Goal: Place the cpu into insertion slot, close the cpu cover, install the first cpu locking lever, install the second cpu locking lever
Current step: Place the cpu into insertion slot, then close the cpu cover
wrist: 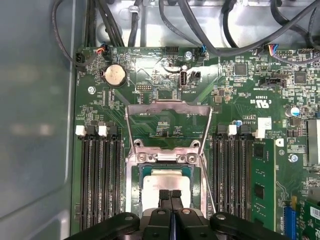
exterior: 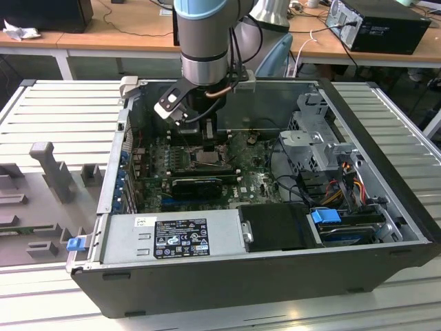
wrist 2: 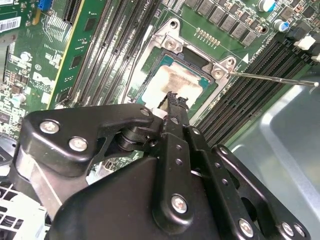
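An open computer case [exterior: 207, 283] lies on its side on a ribbed grey metal desk [exterior: 62, 110]. On the exterior view's left of the case, grey fixture blocks [exterior: 52, 169] stand on the same desk. Beyond the case run wooden desks [exterior: 117, 31] strewn with cables, and a closed black computer box [exterior: 379, 24] sits on one of them. The robot arm [exterior: 203, 41] reaches down into the case from above. A grey power supply [exterior: 172, 238] fills the case's near wall.

The green motherboard [wrist: 240, 95] lies flat on the floor of the case. The insertion slot [wrist: 131, 170], a silvery metal rim, sits between two banks of long black memory slots [wrist: 100, 180]. The cpu [wrist: 165, 181] lies seated flat inside it. Its top is a pale silver-grey square with dull, smeared patches, and a narrow green border shows around it in the second wrist view [wrist 2: 175, 80].

The cpu cover [wrist: 167, 104], a thin silvery frame, stands swung up on its hinge at the slot's far edge, and board shows through its square cutout. A thin metal lever [wrist 2: 270, 79] sticks out free from a corner of the slot.

The end effector [wrist: 170, 194] hangs directly over the cpu's near edge. Its two black fingers [wrist 2: 176, 107] are pressed together with nothing between them. Whether the tips touch the chip cannot be told.
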### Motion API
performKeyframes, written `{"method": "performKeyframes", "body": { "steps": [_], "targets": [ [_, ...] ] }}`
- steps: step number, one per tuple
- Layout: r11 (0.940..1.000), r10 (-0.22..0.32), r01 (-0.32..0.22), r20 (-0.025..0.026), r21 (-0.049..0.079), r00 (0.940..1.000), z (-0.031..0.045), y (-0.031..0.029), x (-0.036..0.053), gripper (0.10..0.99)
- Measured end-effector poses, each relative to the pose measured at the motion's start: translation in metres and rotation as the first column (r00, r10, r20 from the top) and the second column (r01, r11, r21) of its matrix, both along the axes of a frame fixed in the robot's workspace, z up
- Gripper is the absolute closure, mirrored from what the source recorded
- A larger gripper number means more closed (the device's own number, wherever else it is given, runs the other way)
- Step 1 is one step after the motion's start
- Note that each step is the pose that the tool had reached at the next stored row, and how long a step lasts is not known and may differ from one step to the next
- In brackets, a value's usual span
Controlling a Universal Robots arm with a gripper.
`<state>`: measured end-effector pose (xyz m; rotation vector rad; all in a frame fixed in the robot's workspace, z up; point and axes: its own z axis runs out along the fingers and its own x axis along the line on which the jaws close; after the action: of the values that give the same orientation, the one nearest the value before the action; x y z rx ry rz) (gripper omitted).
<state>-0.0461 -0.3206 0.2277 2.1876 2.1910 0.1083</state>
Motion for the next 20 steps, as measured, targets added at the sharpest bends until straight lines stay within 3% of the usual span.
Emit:
{"method": "performKeyframes", "body": {
  "steps": [6, 10, 11, 15, 20],
  "targets": [
    [1.0, 0.0, 0.0, -0.0007, 0.0, 1.0, 0.0049, 0.0, 0.0006, 0.98],
    [1.0, 0.0, 0.0, -0.0137, 0.0, 0.9999, 0.0051, -0.0001, 0.0073, 0.98],
    [1.0, 0.0, 0.0, -0.0147, 0.0, 0.9999, 0.0052, -0.0001, 0.0076, 0.98],
    [1.0, 0.0, 0.0, -0.0165, 0.0, 0.9999, 0.0079, 0.0, 0.0077, 0.98],
    [1.0, 0.0, 0.0, -0.0168, 0.0, 0.9999, 0.0184, 0.0, 0.0078, 0.98]
  ]
}}
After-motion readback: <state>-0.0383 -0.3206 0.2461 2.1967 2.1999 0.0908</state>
